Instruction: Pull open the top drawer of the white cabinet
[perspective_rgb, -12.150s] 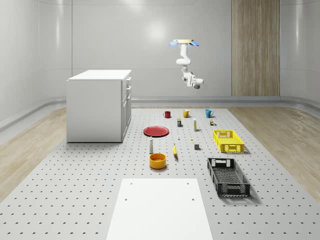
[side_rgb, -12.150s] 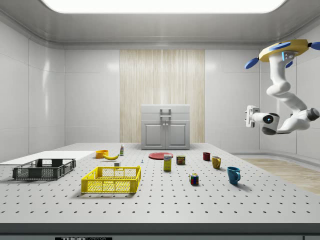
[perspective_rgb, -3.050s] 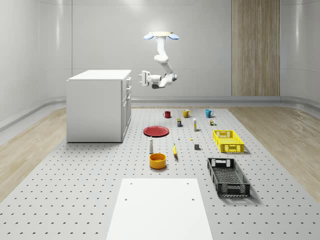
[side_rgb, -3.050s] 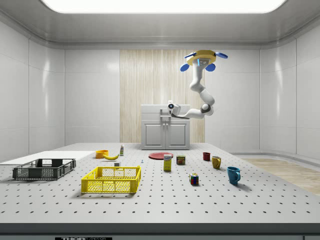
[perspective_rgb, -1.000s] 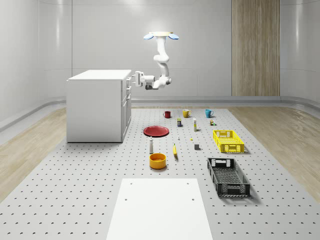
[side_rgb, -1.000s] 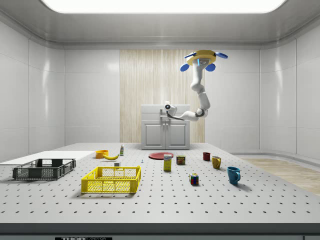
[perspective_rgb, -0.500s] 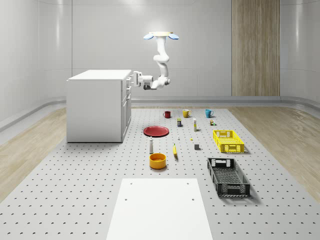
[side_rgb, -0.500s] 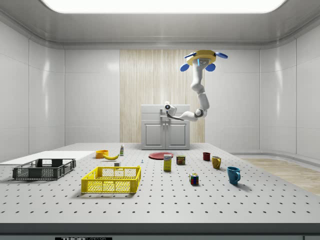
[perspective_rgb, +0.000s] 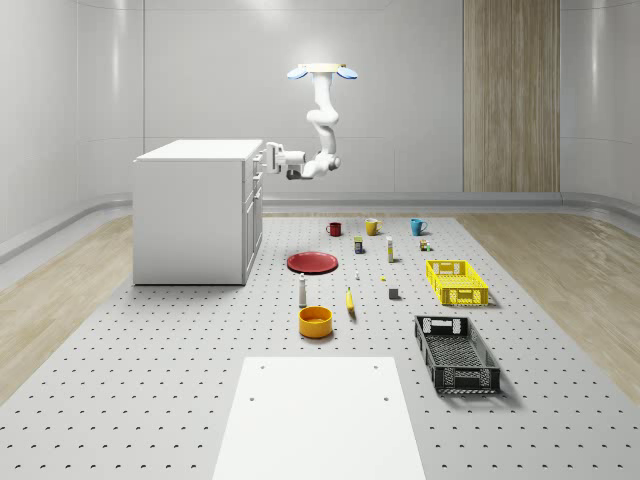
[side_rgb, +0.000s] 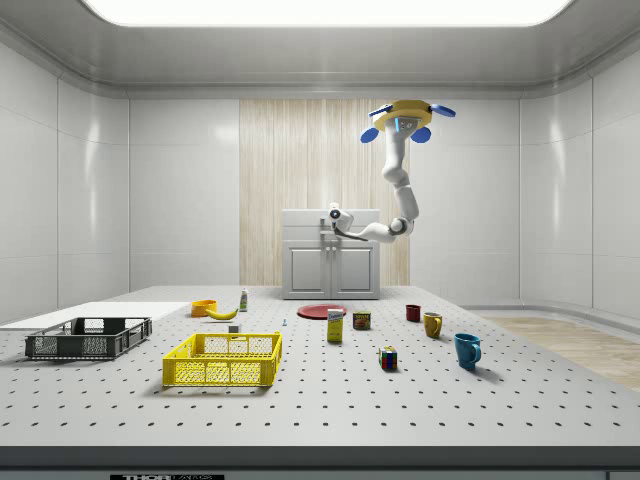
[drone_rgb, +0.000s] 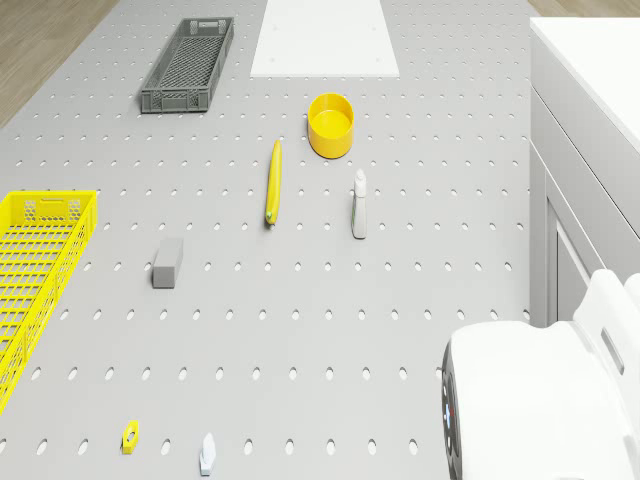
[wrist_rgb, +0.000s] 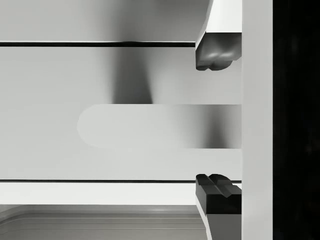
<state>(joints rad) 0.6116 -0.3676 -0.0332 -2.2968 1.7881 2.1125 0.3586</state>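
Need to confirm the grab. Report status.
Drone hovering beside cabinet. Gripper at top drawer, jaws open, straddling handle. Drawer shut. Nothing in the way.

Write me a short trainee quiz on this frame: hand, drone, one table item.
1. True or false: the hand has its fingers shut on the drawer handle.
2. Where is the drone relative to the white cabinet? A resting on its top; B hovering beside its drawer front; C hovering behind it.
3. Fill in: the plate nearest the cabinet is ____.

Key: 1 false, the fingers are open, one on each side of the handle. 2 B. 3 red.
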